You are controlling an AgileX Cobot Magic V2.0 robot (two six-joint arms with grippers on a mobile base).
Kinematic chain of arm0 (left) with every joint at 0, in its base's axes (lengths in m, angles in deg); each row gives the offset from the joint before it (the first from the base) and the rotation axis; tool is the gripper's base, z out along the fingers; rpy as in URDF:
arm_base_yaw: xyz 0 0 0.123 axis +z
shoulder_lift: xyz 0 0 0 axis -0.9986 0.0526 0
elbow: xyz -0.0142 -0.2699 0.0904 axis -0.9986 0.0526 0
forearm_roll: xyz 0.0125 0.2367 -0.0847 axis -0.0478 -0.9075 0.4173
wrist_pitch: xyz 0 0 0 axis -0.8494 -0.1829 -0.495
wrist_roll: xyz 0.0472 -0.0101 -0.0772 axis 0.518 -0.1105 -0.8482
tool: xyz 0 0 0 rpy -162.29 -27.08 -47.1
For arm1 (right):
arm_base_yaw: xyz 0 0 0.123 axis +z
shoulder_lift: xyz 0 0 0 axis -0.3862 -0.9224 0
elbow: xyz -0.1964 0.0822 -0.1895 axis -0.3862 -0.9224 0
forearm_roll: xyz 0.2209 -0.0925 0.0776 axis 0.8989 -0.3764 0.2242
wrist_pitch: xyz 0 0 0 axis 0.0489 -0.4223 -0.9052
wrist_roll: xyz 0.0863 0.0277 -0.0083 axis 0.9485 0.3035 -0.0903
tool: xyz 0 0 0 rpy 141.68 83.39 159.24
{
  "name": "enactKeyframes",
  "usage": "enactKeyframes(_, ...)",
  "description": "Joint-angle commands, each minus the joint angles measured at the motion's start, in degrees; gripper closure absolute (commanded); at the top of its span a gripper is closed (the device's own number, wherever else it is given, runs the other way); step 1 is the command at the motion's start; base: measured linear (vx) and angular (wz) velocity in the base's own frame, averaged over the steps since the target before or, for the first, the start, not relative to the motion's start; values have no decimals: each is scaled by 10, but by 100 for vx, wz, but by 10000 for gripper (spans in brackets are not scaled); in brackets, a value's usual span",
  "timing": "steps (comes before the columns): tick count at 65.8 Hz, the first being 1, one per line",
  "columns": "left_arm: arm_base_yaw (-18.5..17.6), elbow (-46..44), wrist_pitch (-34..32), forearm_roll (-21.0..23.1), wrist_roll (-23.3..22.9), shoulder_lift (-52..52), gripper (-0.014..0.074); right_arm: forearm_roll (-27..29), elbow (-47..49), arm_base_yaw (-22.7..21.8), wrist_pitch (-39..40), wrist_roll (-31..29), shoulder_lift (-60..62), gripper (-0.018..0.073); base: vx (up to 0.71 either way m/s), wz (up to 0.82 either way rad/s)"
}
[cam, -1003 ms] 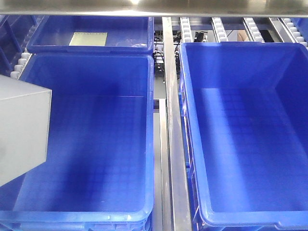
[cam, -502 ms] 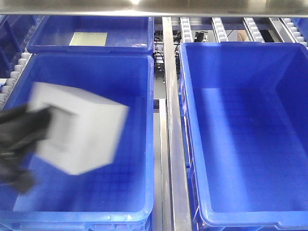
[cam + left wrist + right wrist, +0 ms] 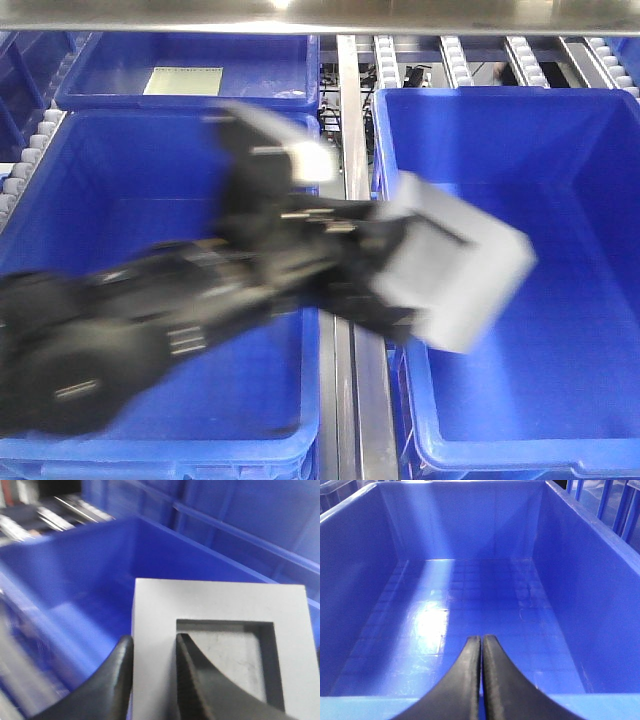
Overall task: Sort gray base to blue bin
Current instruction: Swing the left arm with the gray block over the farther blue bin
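Observation:
The gray base hangs tilted and motion-blurred above the left part of the right-hand blue bin. My left gripper reaches across from the lower left on a blurred black arm and is shut on it. In the left wrist view the left gripper pinches one wall of the gray base: one finger outside, the other inside the square recess. My right gripper is shut with nothing in it, just over the near rim of a blue bin; it does not show in the front view.
A twin blue crate stands on the left, under my left arm. A metal rail runs between the two crates. Behind the left crate is another blue tray holding a pale sheet. Roller tracks run at the back right.
My left arm has swung quickly to the right with the gray base, from the left edge, over the left crate, to above the right-hand bin's left side.

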Motion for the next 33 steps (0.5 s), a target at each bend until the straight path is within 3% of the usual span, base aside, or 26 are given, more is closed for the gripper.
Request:
enactKeyframes(1,-21,-87,-45,2,-3,45,596,-4,-1,-2,32,-6,-10,564,0,0)
enactKeyframes(13,-44,-218,-21,2,-3,172,593,-4,-1,-2,32,-6,-10,564,0,0)
enactKeyframes(24,-44,-323,72,2,-3,266,591,-4,-1,-2,32,-6,-10,564,0,0)
enactKeyframes(33,-44,-363,109,2,-3,315,575,-4,-1,-2,32,-6,-10,564,0,0)
